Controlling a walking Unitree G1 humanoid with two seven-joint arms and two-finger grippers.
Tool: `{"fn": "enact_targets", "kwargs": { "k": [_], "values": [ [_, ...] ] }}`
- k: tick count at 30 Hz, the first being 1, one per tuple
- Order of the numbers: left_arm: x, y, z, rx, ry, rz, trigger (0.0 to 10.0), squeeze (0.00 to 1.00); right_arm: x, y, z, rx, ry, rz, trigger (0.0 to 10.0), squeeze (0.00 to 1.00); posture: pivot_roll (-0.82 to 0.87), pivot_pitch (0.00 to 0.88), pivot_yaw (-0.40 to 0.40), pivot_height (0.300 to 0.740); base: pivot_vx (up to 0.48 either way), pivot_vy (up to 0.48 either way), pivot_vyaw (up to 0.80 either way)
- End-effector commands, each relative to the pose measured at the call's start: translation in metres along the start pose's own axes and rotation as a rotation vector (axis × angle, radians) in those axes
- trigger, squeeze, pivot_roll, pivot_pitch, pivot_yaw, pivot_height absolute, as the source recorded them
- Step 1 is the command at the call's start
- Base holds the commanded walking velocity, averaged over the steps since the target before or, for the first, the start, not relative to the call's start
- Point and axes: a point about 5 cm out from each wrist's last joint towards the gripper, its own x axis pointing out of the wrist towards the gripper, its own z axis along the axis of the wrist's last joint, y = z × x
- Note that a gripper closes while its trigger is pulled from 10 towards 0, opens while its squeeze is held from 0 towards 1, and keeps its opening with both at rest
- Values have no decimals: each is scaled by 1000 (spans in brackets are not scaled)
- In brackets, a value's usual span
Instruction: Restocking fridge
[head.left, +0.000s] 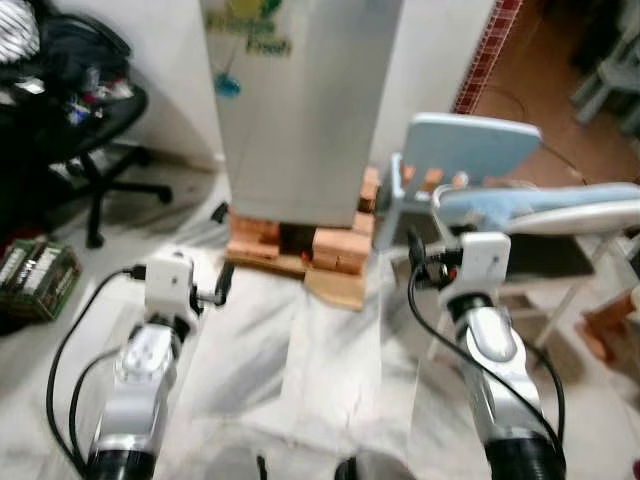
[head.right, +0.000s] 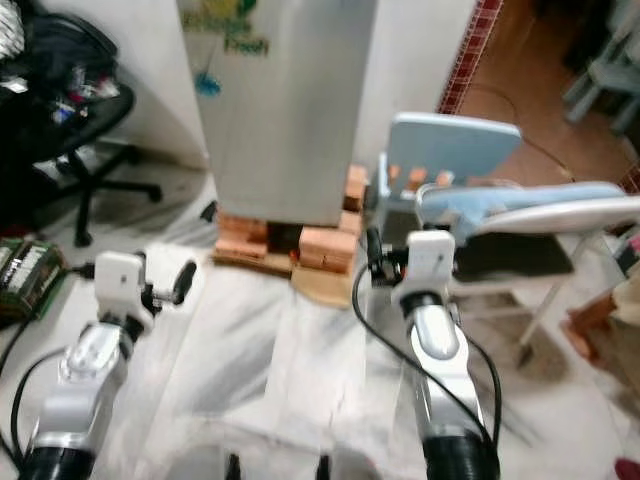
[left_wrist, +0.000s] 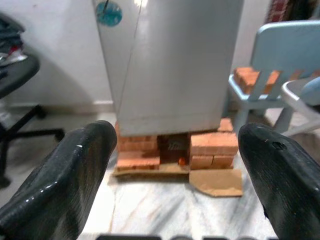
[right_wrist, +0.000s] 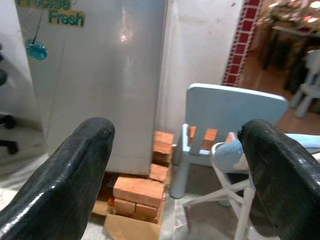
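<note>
In the upper middle of the frame stands the tall silver-grey metal fridge (head.left: 300, 110), its door closed, with a green and yellow sticker near its top. It rests on stacks of orange-red bricks (head.left: 300, 245) and a flat piece of brown cardboard (head.left: 335, 288); my guess is that the bricks lift it off the pale marble floor (head.left: 250, 350) to keep its base dry and level.

The left hand (head.left: 222, 285) is at the lower left of the frame, raised in front of the robot, and its two black fingers (left_wrist: 75, 170) stand apart with nothing between them. The right hand (head.left: 418, 262) is at the right of centre, also raised, with its fingers (right_wrist: 75, 165) apart and empty. Both point toward the fridge, so I judge that the robot is approaching it and the door is not yet opened.

Just beside the fridge, at the upper right, is a light blue plastic child's chair (head.left: 465, 150), and a white folding frame with a blue padded top (head.left: 540, 205) is in front of it, close to the right arm. At the upper left is a black swivel office chair (head.left: 90, 130), and a green crate (head.left: 35, 275) lies on the floor at the left edge.

I see no goods to restock in either hand.
</note>
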Motion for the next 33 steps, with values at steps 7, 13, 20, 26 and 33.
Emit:
{"fn": "enact_targets", "kwargs": {
  "k": [7, 13, 20, 26, 33],
  "values": [
    [-2, 3, 1, -19, -10, -7, 10000, 0, 3, 6, 6, 9, -22, 18, 10000, 0, 13, 54, -65, 740, 0, 469, -484],
    [-2, 2, 3, -16, -24, -28, 10000, 0, 4, 5, 6, 8, -21, 15, 10000, 0, 13, 49, -66, 740, 0, 436, 0],
    [-1, 2, 4, -22, -27, -30, 10000, 0, 7, 5, 6, 5, -25, 17, 10000, 0, 16, 42, -64, 740, 283, 387, 0],
    [0, 5, 6, -12, -41, -33, 10000, 0, 8, 6, 6, 2, -30, 18, 10000, 0, 18, 39, -65, 740, 291, 382, -467],
    [-1, 3, 5, -20, -39, -38, 10000, 0, 7, 8, 5, 4, -28, 20, 10000, 0, 17, 41, -66, 740, 343, 334, -79]
  ]
}}
